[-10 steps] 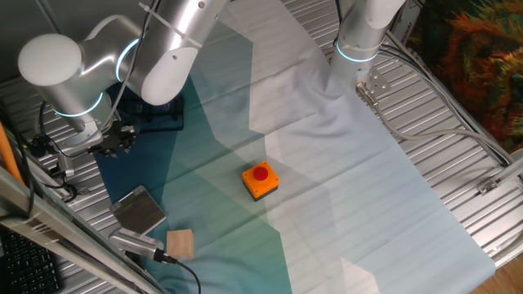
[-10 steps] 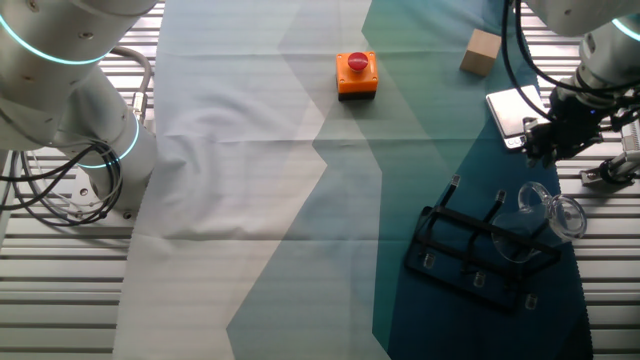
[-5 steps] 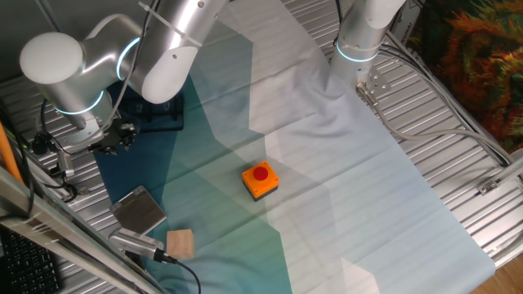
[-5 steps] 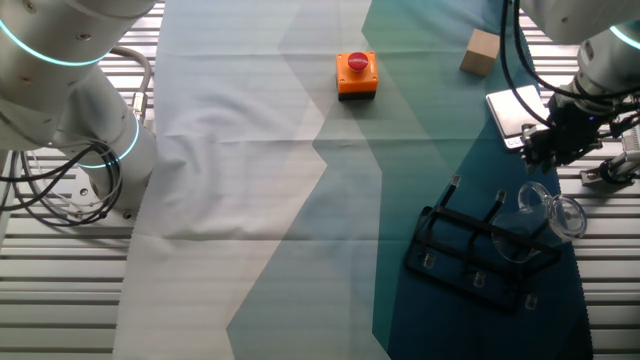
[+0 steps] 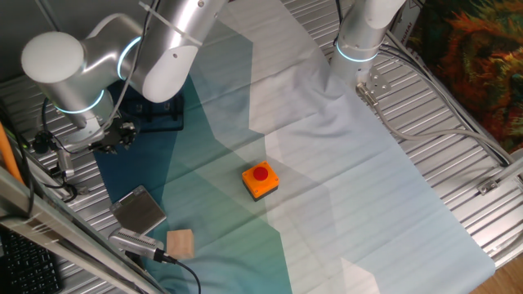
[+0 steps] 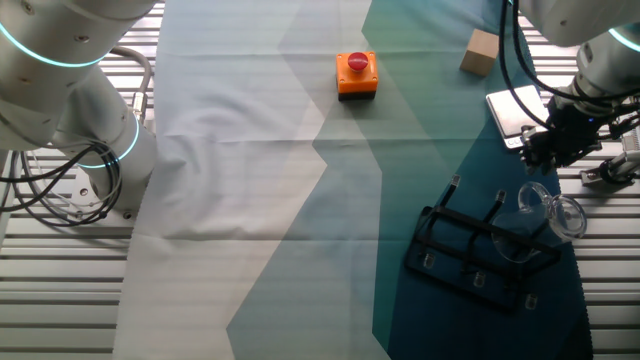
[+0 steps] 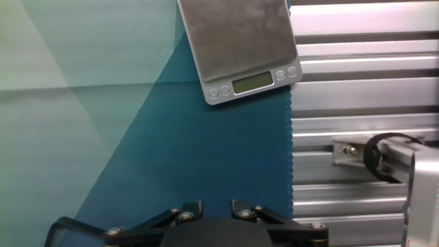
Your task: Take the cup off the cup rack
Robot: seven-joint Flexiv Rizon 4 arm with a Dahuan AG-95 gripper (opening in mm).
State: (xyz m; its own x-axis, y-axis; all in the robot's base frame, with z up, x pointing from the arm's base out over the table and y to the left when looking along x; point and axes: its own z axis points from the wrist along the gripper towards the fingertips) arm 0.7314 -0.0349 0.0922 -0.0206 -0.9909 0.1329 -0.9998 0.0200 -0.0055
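The clear cup point(image 6: 548, 208) hangs tilted on a peg at the right end of the black wire cup rack point(image 6: 478, 252), which stands on the dark blue part of the cloth. My gripper point(image 6: 547, 150) hovers just beyond the cup, between it and the grey scale, without touching it. In the hand view the gripper point(image 7: 218, 206) is nearly closed, its two fingers close together over bare blue cloth with nothing between them. The cup does not show in the hand view. In the first fixed view the arm hides the cup, but a good part of the rack point(image 5: 162, 122) shows.
A square grey scale point(image 7: 236, 44) lies just ahead of the fingers at the cloth's edge. Ribbed metal table and a bracket point(image 7: 374, 154) lie to the right. An orange button box point(image 6: 356, 74) and a wooden block point(image 6: 480, 52) sit farther off. A second arm's base point(image 6: 70, 110) stands at the left.
The arm has crept very slightly near the rack. Cup and rack have not moved.
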